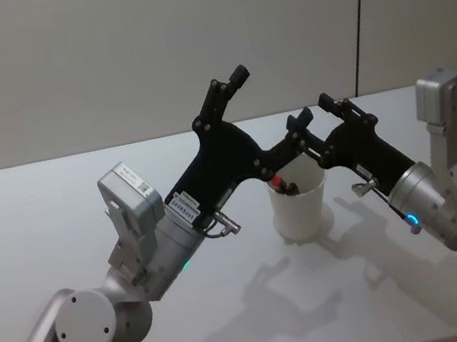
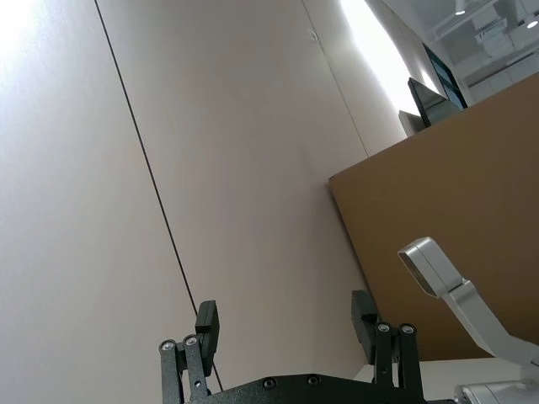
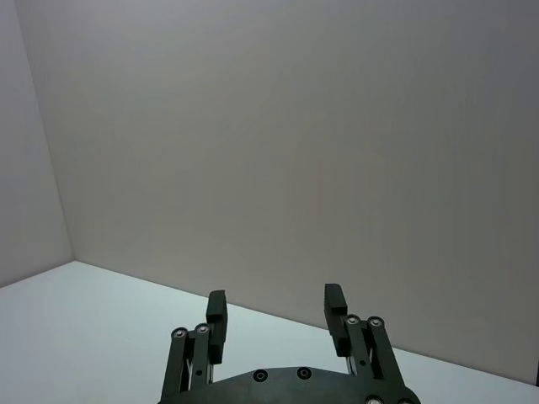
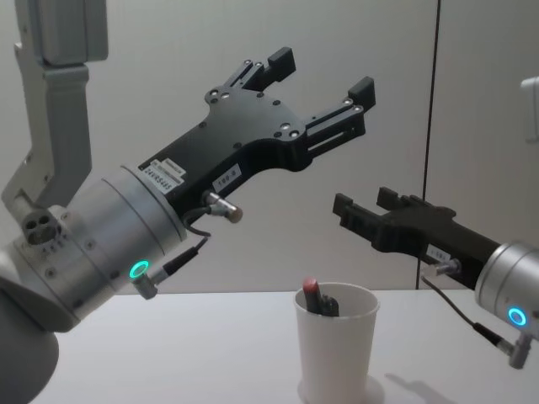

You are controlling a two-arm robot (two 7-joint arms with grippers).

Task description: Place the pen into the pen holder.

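On the smooth white table [image 1: 60,218], the tapered paper pen holder [image 4: 335,353] holds the pen [image 4: 318,300]; both grippers' fingers spread empty.

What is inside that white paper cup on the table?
A pen stands in the pen holder, its reddish tip and dark barrel leaning against the rim. The cup's wall hides the rest of the pen and the bottom.

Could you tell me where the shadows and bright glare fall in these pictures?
Head view: soft grey shadows of both arms lie on the table in front of the cup. Left wrist view: strong glare washes out the upper left corner, and a bright strip runs along the top right. Chest view: the cup casts a faint shadow to its right.
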